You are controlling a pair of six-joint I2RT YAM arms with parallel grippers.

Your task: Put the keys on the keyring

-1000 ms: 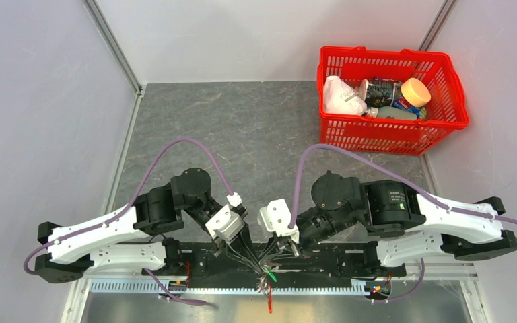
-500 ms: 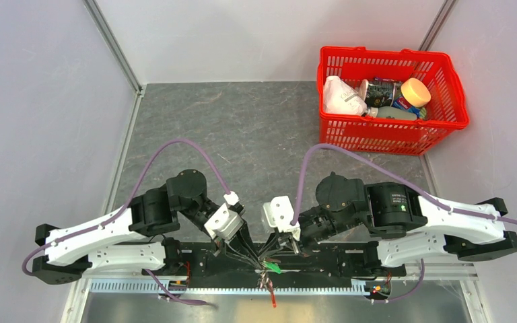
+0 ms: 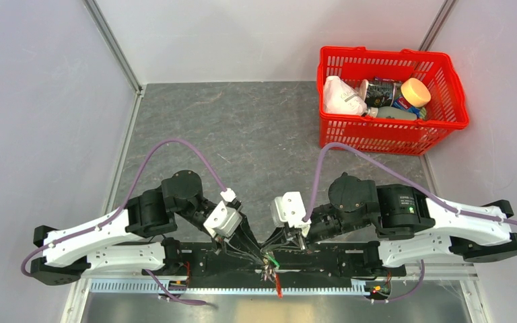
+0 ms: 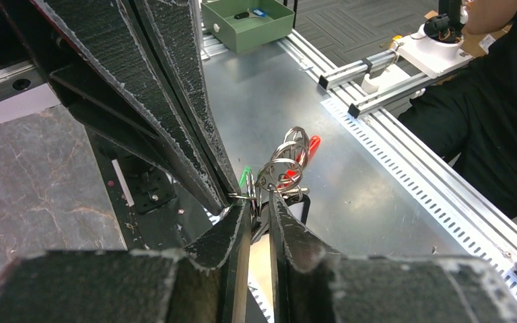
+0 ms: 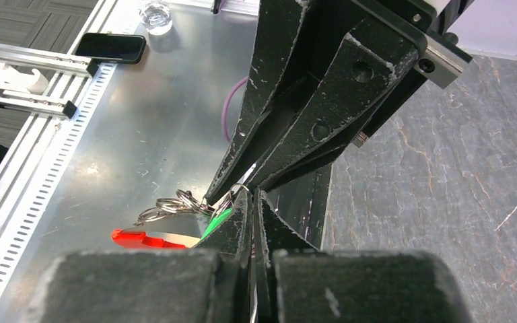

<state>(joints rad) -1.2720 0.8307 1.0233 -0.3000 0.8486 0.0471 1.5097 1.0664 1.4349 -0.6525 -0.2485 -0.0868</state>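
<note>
The keys [image 4: 288,153] hang as a bunch of silvery rings with a green tag [image 4: 244,176], over the metal ledge at the near edge. The keyring [image 5: 141,237] shows its red part below the bunch [image 3: 268,268]. My left gripper [image 4: 259,205] has its jaws a narrow gap apart, with metal of the bunch between the tips. My right gripper [image 5: 252,196] is shut on a thin loop of the keyring, tip to tip with the left gripper [image 3: 256,252]. In the top view the right gripper [image 3: 277,250] sits just right of the bunch. The dark part of the loop is hidden by fingers.
A red basket [image 3: 390,138] with bottles and a white bag stands at the far right corner. A slotted metal rail [image 3: 175,288] runs along the near edge below the arm bases. Grey walls close in the left, the right and the back.
The left jaws have parted slightly from shut. The right arm has shifted a little to the right, and the bunch's red part has swung with it.
</note>
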